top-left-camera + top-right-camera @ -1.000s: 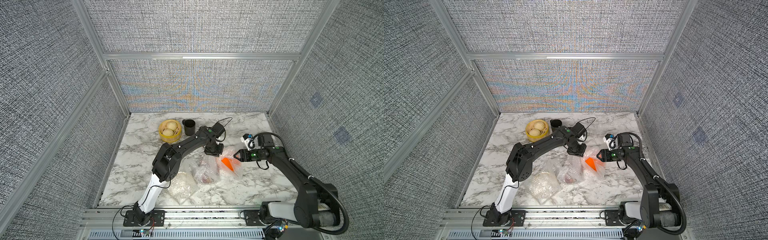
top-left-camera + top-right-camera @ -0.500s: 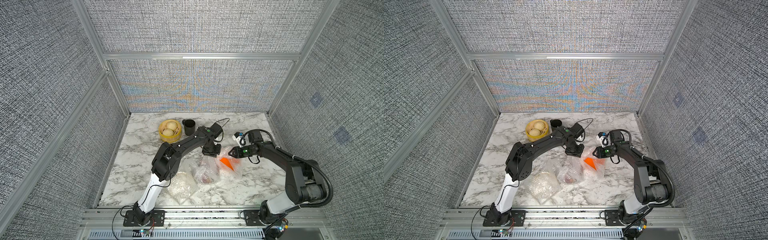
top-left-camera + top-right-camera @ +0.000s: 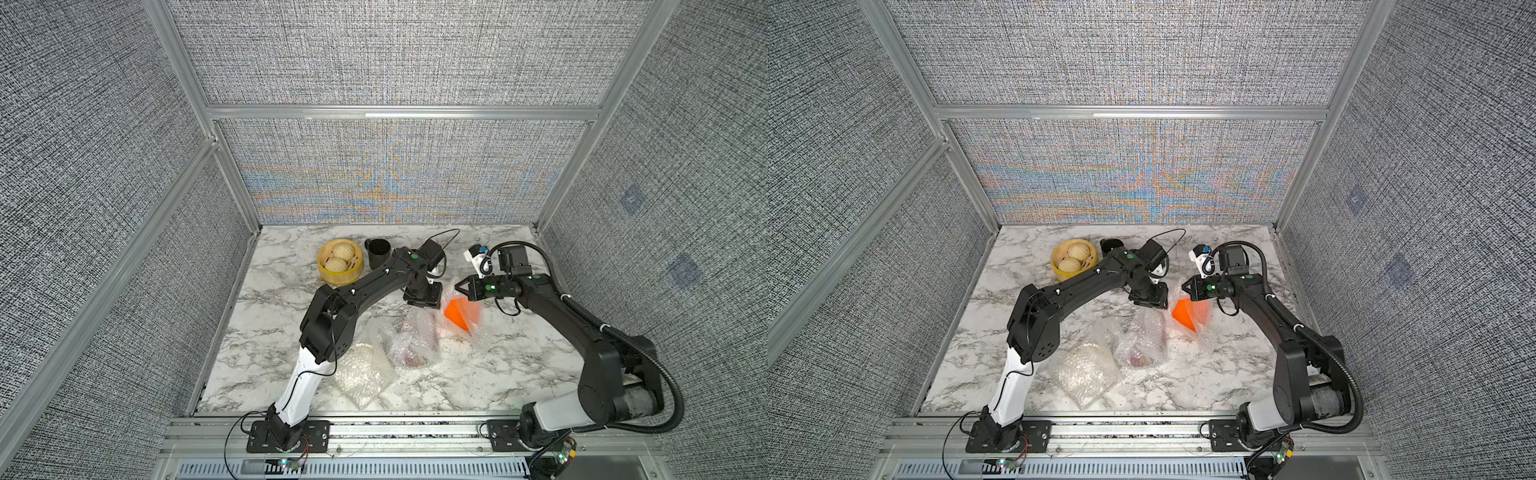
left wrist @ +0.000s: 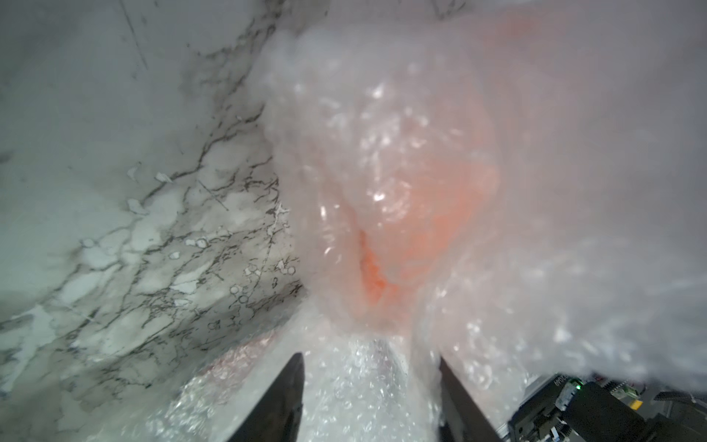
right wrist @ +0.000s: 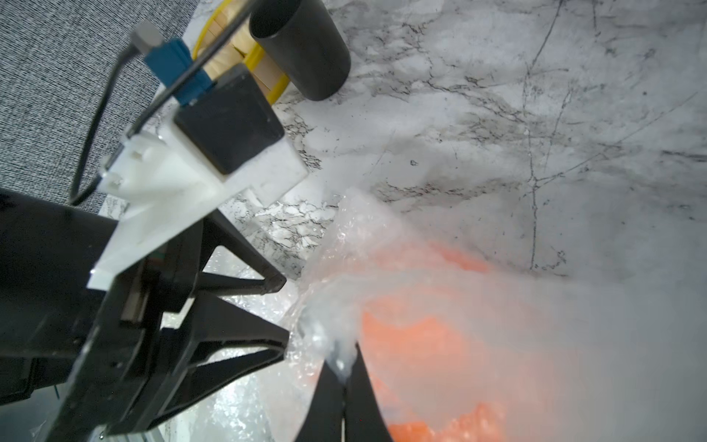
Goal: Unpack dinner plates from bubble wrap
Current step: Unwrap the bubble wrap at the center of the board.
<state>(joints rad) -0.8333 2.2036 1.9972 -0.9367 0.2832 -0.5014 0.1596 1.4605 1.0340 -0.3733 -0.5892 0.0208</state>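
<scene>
right gripper (image 3: 458, 286) clenched on the raised edge of the bubble wrap (image 3: 449, 293), orange plate (image 3: 455, 318) lying in that wrap just below and frontward of its tips; left gripper (image 3: 422, 302) released, just beside the wrap's opposite side.

**4 VIEWS: 2 HIGH STEREO, 2 WRIST CLOSE-UPS**

Both top views: mounted high at the front, over the arm bases, angled steeply down toward the back wall. Far out, with the whole marble tabletop (image 3: 498, 374) (image 3: 1204, 374) in both. Framing is near-identical, with a small sideways shift.

Left wrist view: very near, looks out between the left gripper (image 4: 370, 358) tips onto bubble wrap (image 4: 382, 153) over the orange plate (image 4: 440, 199); blurred.

Right wrist view: close too, faces across the table to the left gripper (image 5: 286, 313), black cup (image 5: 302, 49) and steamer basket (image 5: 276, 88).

Both wrist views share that wrap and plate.
</scene>
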